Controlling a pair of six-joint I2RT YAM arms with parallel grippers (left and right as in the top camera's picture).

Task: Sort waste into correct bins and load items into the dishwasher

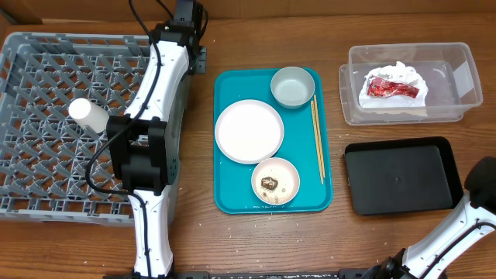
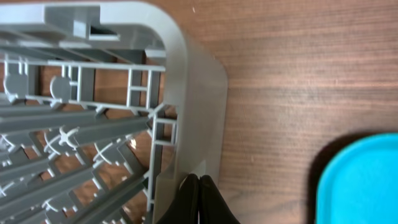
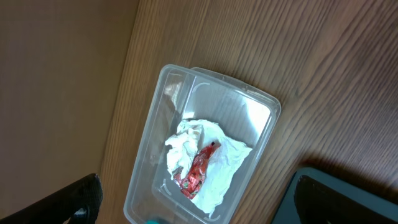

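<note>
Hanging clenched on nothing, the left gripper (image 2: 199, 190) sits left of the teal tray (image 1: 232, 186), its dark fingertips pressed together just beside the outer wall of the grey dish rack (image 1: 46, 93), near the rack corner closest to the tray's far left corner. Empty, closed jaws there suggest an arm shifting the rack rather than mid-grasp. Further left of the tray, the small white cup (image 1: 89, 116) rests on the rack's lattice floor, apparently tilted, so loading looks begun. On the tray itself wait the large white plate (image 1: 249, 131), the small pale dish (image 1: 292, 86) at the far right corner, the wooden chopsticks (image 1: 317, 139) laid along the right edge, and the white saucer (image 1: 285, 172) at the near side, which carries the brown food bits (image 1: 269, 184) and pale crumbs; it probably needs emptying before it goes to the rack. Right of the tray, toward the far side, the clear plastic tub (image 1: 457, 58) holds the crumpled napkin (image 1: 403, 77) with the red wrapper (image 1: 390, 87) on top, so that waste seems sorted. The black tray (image 1: 399, 177), right of the teal tray on the near side, shows nothing inside and is likely meant for the food scraps. Beyond it the right gripper (image 1: 482, 180) is spread wide and holds nothing, its camera looking down on the tub.
</note>
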